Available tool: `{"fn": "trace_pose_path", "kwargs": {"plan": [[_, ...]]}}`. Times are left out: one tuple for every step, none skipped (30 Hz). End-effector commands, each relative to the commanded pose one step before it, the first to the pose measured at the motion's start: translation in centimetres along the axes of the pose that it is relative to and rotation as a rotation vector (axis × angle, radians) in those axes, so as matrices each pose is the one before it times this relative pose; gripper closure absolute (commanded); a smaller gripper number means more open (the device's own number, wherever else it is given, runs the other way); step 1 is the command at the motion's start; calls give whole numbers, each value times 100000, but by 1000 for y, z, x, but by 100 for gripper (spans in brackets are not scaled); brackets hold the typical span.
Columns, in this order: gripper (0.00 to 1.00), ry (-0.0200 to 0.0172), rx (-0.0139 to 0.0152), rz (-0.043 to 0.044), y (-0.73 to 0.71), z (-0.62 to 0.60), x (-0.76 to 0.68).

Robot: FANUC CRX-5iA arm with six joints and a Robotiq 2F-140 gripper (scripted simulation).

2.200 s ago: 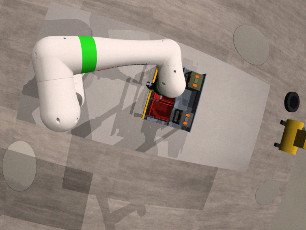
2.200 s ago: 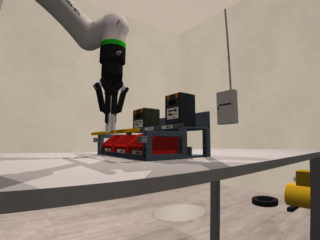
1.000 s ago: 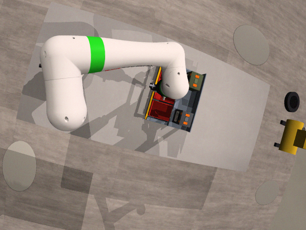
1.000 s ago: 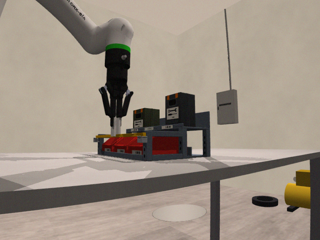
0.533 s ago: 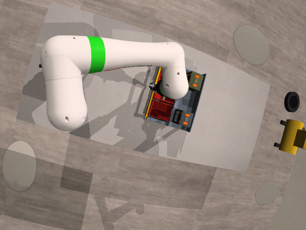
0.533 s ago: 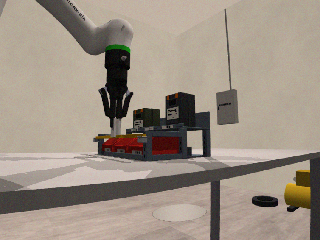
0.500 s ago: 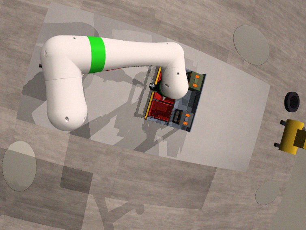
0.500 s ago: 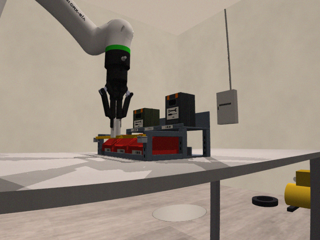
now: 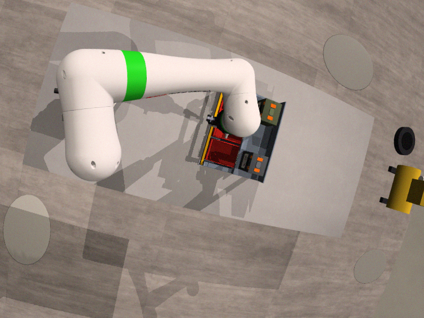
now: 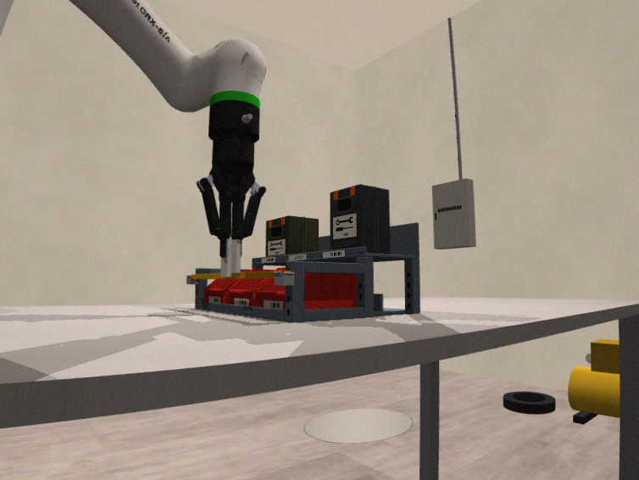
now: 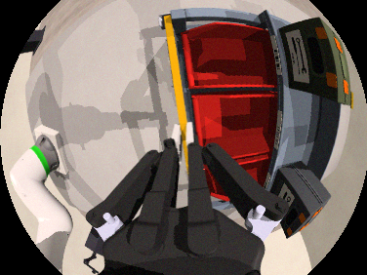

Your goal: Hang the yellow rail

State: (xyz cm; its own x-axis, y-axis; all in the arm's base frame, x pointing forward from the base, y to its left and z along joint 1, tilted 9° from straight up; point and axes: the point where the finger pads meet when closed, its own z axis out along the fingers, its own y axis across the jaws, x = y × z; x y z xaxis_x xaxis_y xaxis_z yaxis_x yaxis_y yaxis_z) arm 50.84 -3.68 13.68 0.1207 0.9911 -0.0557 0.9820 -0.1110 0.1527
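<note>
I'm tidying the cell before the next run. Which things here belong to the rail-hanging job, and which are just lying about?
Job: yellow rail, gripper shut on it, red bins, rack.

Lying about: two tool cases, black ring, yellow cylinder, wall box.

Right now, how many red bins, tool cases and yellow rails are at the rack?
Red bins: 3
Tool cases: 2
Yellow rail: 1
Total: 6
</note>
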Motion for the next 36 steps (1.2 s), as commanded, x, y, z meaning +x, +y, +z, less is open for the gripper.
{"fn": "trace_pose_path", "kwargs": {"plan": [[100, 1, -47, 1, 0, 159, 4], [100, 0, 0, 0, -8, 76, 0], [100, 0, 0, 0, 0, 0, 0], [100, 0, 0, 0, 0, 0, 0], [100, 0, 0, 0, 0, 0, 0], [100, 0, 0, 0, 0, 0, 0], [100, 0, 0, 0, 0, 0, 0], [100, 0, 0, 0, 0, 0, 0], [100, 0, 0, 0, 0, 0, 0], [100, 0, 0, 0, 0, 0, 0], [100, 0, 0, 0, 0, 0, 0], [100, 0, 0, 0, 0, 0, 0], [100, 0, 0, 0, 0, 0, 0], [100, 0, 0, 0, 0, 0, 0], [100, 0, 0, 0, 0, 40, 0], [100, 0, 0, 0, 0, 40, 0], [100, 0, 0, 0, 0, 40, 0], [100, 0, 0, 0, 0, 40, 0], [100, 0, 0, 0, 0, 40, 0], [100, 0, 0, 0, 0, 0, 0], [100, 0, 0, 0, 0, 0, 0], [100, 0, 0, 0, 0, 0, 0], [100, 0, 0, 0, 0, 0, 0], [100, 0, 0, 0, 0, 0, 0], [100, 0, 0, 0, 0, 0, 0], [100, 0, 0, 0, 0, 0, 0], [100, 0, 0, 0, 0, 0, 0], [100, 0, 0, 0, 0, 0, 0], [100, 0, 0, 0, 0, 0, 0], [100, 0, 0, 0, 0, 0, 0], [100, 0, 0, 0, 0, 0, 0], [100, 0, 0, 0, 0, 51, 0], [100, 0, 0, 0, 0, 51, 0], [100, 0, 0, 0, 0, 51, 0], [100, 0, 0, 0, 0, 51, 0], [100, 0, 0, 0, 0, 51, 0]]}}
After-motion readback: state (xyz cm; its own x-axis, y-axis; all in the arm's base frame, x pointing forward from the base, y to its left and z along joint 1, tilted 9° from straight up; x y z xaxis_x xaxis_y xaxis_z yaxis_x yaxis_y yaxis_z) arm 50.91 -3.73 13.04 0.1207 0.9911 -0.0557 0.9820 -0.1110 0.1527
